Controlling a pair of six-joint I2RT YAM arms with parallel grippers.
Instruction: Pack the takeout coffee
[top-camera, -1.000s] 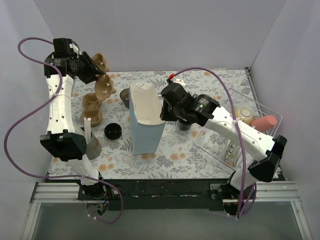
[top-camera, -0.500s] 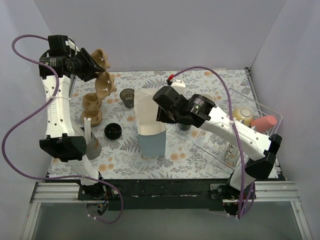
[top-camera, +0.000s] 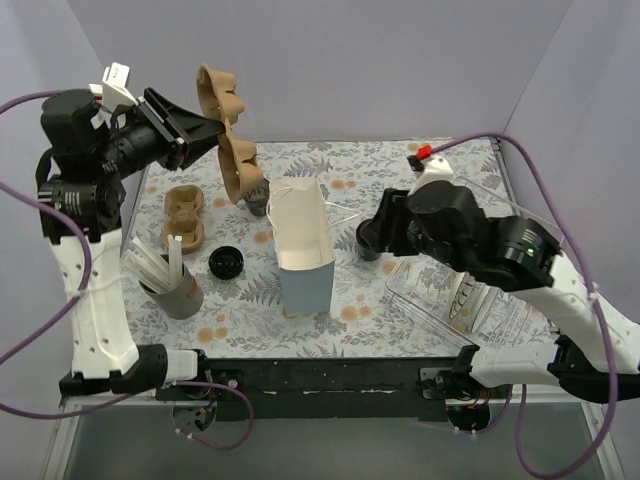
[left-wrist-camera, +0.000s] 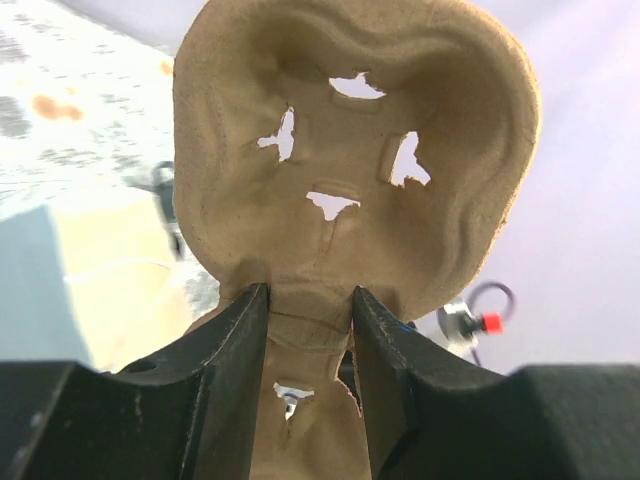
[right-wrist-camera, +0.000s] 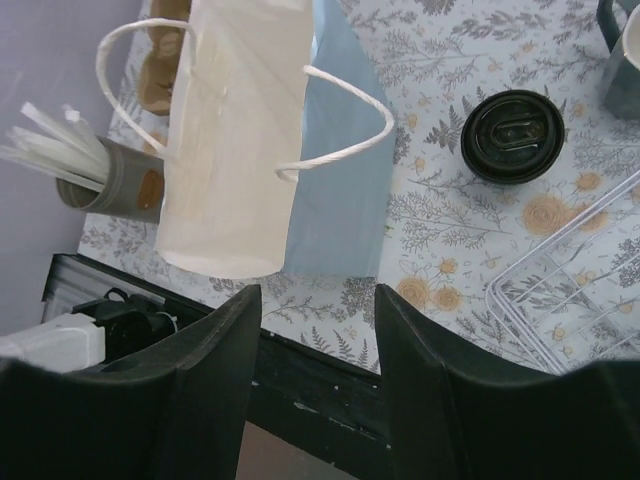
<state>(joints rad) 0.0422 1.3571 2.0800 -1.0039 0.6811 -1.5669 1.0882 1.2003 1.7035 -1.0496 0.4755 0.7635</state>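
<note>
My left gripper (left-wrist-camera: 308, 300) is clamped on the brown moulded-pulp cup tray (left-wrist-camera: 350, 130). It holds the tray high in the air, over the far left side of the flower-print table (top-camera: 360, 310). That is a long way from the coffee.

In the middle stands the tall light-blue paper bag with white string handles (right-wrist-camera: 335, 200).

The takeout coffee is a small dark paper cup with a round black plastic lid (right-wrist-camera: 512, 135). It sits on the table just to the right of the bag, not touching it. It stands straight up, so from above I see mostly its lid.

My right gripper (right-wrist-camera: 317, 300) is spread apart with nothing in it. From there, the coffee lies ahead and to the right. The bag lies ahead and to the left. The right arm is much nearer, so I think it should fetch the cup.
</note>
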